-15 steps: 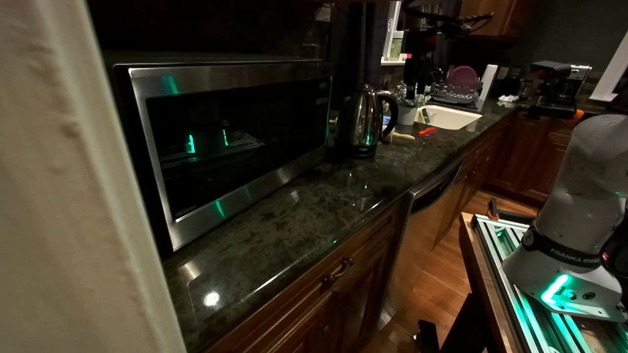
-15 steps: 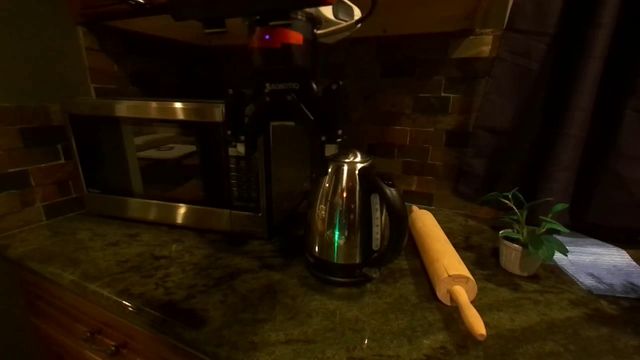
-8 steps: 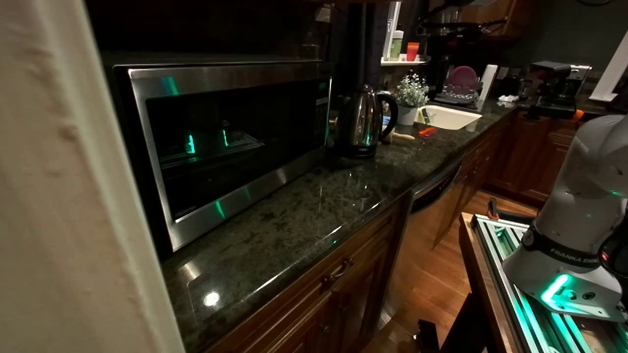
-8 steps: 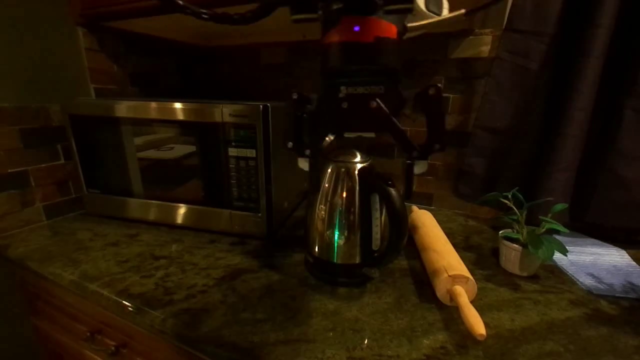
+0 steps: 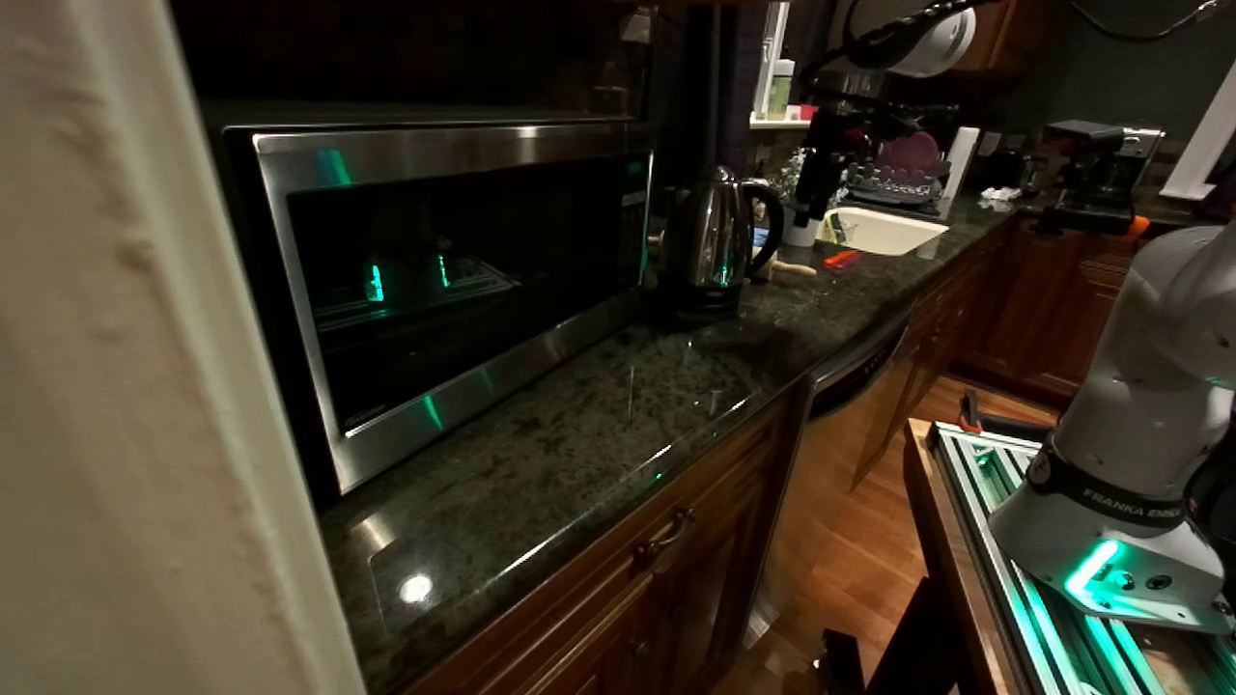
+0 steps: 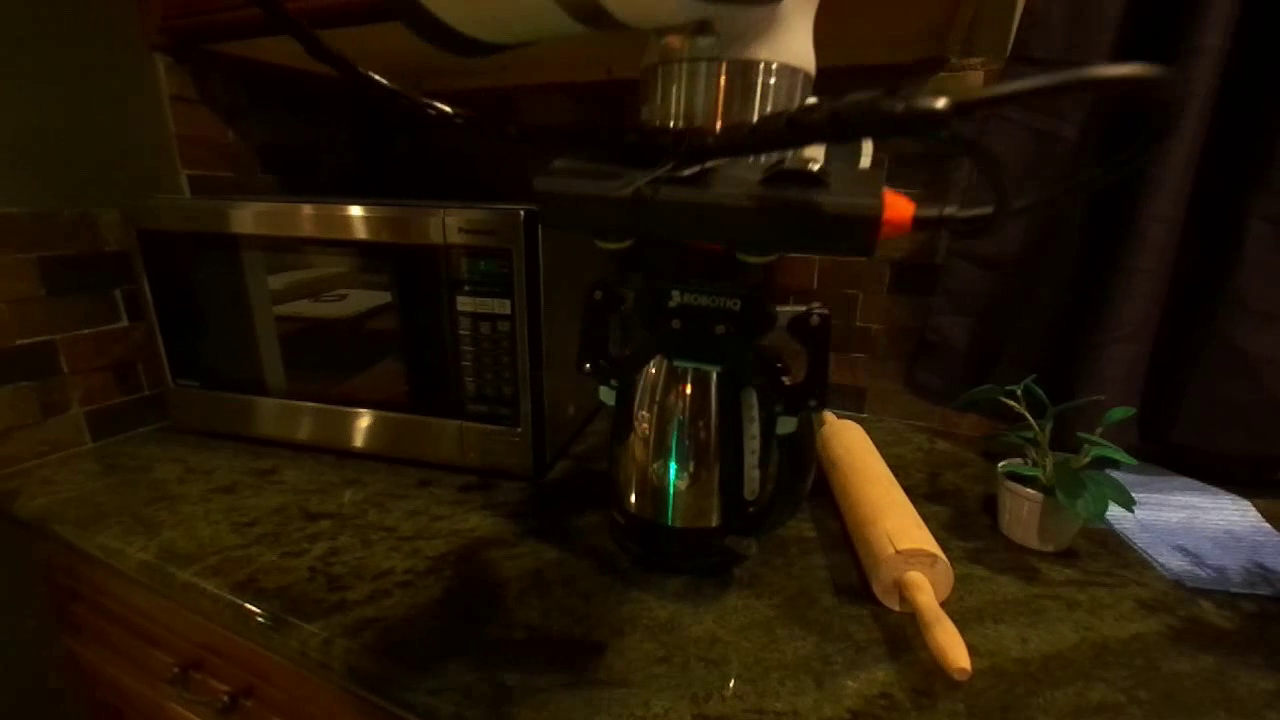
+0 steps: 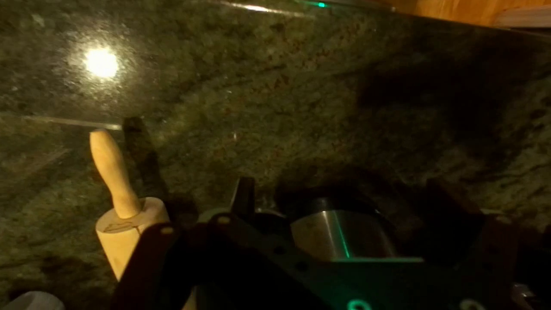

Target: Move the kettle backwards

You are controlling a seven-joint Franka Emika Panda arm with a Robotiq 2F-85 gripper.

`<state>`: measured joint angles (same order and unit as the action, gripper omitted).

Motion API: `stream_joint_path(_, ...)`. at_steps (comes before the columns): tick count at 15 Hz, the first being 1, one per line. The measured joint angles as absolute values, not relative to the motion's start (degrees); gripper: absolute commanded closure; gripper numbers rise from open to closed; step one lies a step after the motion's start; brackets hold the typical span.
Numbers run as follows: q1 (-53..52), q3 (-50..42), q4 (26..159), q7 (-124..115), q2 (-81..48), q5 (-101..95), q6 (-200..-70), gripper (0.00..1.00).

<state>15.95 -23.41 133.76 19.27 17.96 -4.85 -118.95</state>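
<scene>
In an exterior view we saw the gripper, spread wide, in front of the upright kettle, covering its top.

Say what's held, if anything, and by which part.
Nothing is held: the gripper is open, and an exterior view shows a gap between it and the kettle.

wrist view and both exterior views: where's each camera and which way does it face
An exterior view: by the microwave, facing along the counter toward the sink; arm at right and top.
An exterior view: before the kettle, facing it and the tiled wall; end effector pointing down.
Wrist view: on the wrist, facing down at counter and rolling pin; end effector along the bottom.
Both exterior views share the microwave and kettle.
</scene>
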Motion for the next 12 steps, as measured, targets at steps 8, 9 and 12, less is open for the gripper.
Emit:
stream_joint_path(8, 14.09, -21.03, 135.33, 17.55, 10.69, 0.20, -127.92, 0.00)
stream_joint_path(9, 14.13, -21.05, 135.31, 17.55, 10.70, 0.21, -127.92, 0.00)
stream_joint_path(12, 14.23, -20.89, 135.19, 17.52, 10.68, 0.21, -127.92, 0.00)
